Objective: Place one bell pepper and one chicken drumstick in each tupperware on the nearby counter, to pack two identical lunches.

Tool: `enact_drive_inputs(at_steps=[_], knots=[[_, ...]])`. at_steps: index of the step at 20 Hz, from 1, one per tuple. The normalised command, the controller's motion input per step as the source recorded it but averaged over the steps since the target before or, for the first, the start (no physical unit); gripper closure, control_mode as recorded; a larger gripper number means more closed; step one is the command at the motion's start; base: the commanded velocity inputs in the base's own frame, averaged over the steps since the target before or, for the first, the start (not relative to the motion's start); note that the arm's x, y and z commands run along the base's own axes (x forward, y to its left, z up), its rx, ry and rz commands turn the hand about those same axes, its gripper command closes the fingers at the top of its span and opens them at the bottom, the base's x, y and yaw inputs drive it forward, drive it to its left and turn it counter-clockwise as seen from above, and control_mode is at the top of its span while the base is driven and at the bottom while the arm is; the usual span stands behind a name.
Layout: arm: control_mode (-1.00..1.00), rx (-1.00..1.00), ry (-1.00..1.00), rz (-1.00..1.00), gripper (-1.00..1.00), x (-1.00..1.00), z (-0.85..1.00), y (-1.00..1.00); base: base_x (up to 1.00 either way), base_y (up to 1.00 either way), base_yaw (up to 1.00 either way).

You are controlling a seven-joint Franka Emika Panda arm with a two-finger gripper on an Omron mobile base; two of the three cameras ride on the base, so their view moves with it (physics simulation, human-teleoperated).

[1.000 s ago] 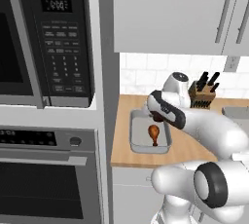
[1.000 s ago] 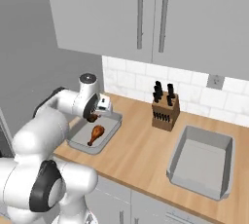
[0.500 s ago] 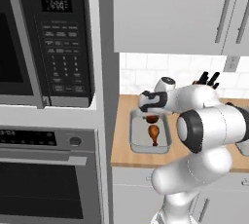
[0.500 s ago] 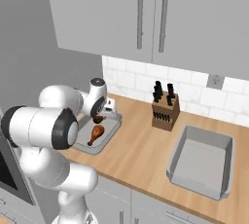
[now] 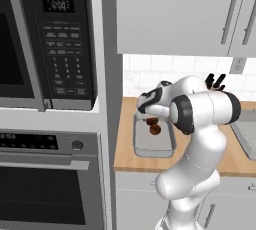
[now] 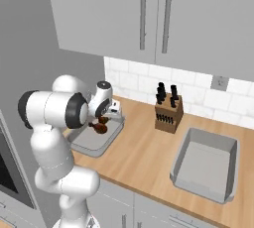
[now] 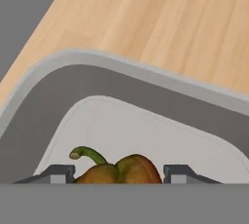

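Note:
My gripper [image 7: 119, 177] is shut on a brown-orange bell pepper [image 7: 132, 168] with a green stem, just above the floor of the left tupperware [image 7: 97, 72]. In the base views the gripper [image 5: 150, 118] [image 6: 102, 118] hangs low over that tub [image 5: 142, 149] [image 6: 82, 145], at its far end. A brown chicken drumstick [image 5: 155, 129] [image 6: 99, 129] lies inside the tub, right beside the hand. The second tupperware [image 6: 179, 173] sits further right on the wooden counter [image 6: 134, 162], and I see nothing in it.
A knife block [image 6: 167, 113] [image 5: 216, 80] stands by the tiled wall between the two tubs. A microwave [image 5: 50, 44] and a built-in oven [image 5: 50, 184] fill the tall unit to the left of the counter. Grey wall cabinets [image 6: 149, 19] hang overhead.
The arm's elbow and upper links have swung round to a new pose. The hand has stayed over the left tub's far end with the pepper and sunk a little lower.

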Motion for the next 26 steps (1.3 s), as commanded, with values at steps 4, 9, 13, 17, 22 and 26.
enact_drive_inputs(at_steps=[4,9,13,17,22,26], knots=[[-1.0,0.0,0.0,0.01,1.0,0.0,-0.47,0.01,0.0,0.0,0.0],[-1.0,0.0,0.0,0.0,-1.0,0.0,-0.3,0.05,0.0,0.0,0.0],[-1.0,0.0,0.0,0.0,-1.0,-0.11,-0.02,0.0,0.0,0.0,0.0],[-1.0,0.0,-0.03,0.0,-1.0,-0.41,0.0,0.0,0.0,0.0,0.0],[-1.0,0.0,-0.19,0.03,-1.0,-0.87,0.0,0.04,0.0,0.0,0.0],[-1.0,0.0,-0.18,0.09,-1.0,-0.86,0.0,0.08,0.0,0.0,0.0]])
